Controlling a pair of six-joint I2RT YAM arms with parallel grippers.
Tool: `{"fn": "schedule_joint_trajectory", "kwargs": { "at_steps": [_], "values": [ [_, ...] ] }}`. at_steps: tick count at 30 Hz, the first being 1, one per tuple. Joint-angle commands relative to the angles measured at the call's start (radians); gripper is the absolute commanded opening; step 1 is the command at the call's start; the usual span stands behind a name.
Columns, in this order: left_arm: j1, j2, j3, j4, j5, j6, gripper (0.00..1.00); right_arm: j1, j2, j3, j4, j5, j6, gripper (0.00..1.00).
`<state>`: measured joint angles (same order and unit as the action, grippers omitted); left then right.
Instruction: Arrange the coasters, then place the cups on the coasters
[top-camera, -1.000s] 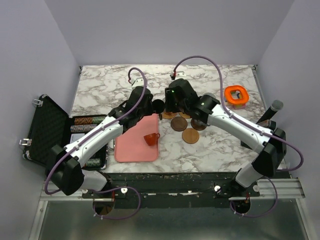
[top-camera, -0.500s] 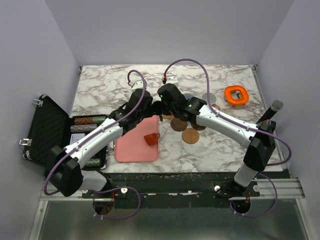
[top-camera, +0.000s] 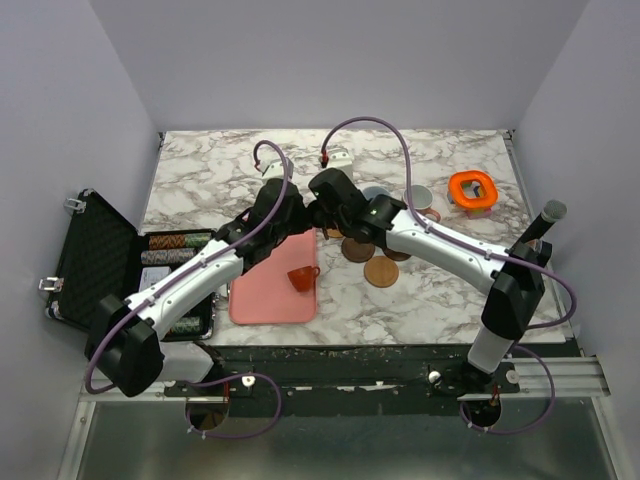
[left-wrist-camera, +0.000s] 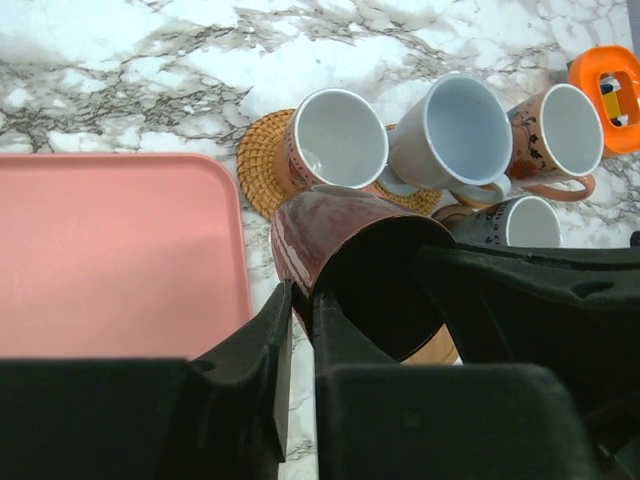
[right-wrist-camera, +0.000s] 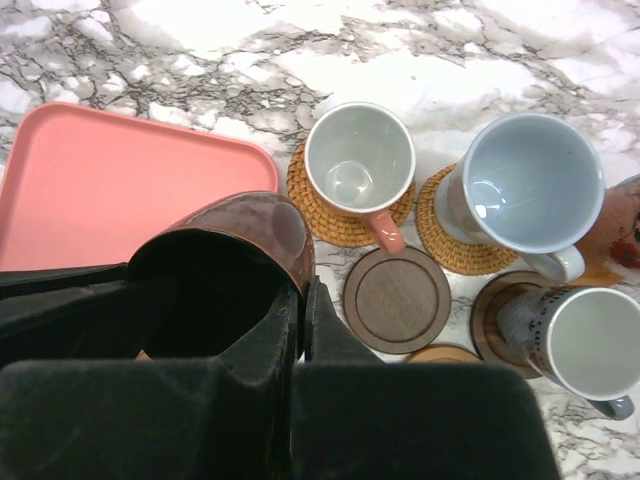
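Right wrist view: the right gripper (right-wrist-camera: 303, 320) was clamped on the rim of the tilted dark brown mug (right-wrist-camera: 240, 225) beside the pink tray (right-wrist-camera: 90, 190), the left gripper (left-wrist-camera: 302, 308) barely parted there with its hold unclear, probably a handover toward the bare dark coaster (right-wrist-camera: 397, 298).

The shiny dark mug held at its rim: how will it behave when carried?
The dark mug looks glazed and glossy, so it may slip in the right gripper. Pinched by its rim, it could swing or tilt. It seems ceramic; knocking the pink-handled mug might chip it.
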<state>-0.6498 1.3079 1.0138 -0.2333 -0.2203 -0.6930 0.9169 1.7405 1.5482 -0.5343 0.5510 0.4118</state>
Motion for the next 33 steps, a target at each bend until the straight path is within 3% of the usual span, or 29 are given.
{"fn": "schedule_joint_trajectory", "kwargs": {
  "at_steps": [1,5,12,18,23,33],
  "values": [
    [-0.01,-0.079,-0.006,0.106,0.099,0.033,0.26,-0.018,-0.071,-0.017,0.036,0.046,-0.053,0.01],
    [-0.008,-0.124,-0.026,0.132,0.078,0.061,0.56,-0.068,-0.174,-0.085,0.08,-0.048,-0.083,0.01],
    [-0.007,-0.193,-0.026,0.104,-0.027,0.121,0.99,-0.19,-0.353,-0.161,0.079,-0.271,-0.24,0.01],
    [0.045,-0.303,-0.073,0.172,-0.016,0.278,0.99,-0.323,-0.404,-0.181,-0.051,-0.534,-0.451,0.01],
    [0.104,-0.348,-0.08,0.173,0.012,0.375,0.99,-0.36,-0.4,-0.2,-0.139,-0.649,-0.533,0.01],
    [0.133,-0.317,-0.063,0.144,0.061,0.388,0.99,-0.388,-0.266,-0.169,-0.21,-0.799,-0.599,0.01]
  ]
}}
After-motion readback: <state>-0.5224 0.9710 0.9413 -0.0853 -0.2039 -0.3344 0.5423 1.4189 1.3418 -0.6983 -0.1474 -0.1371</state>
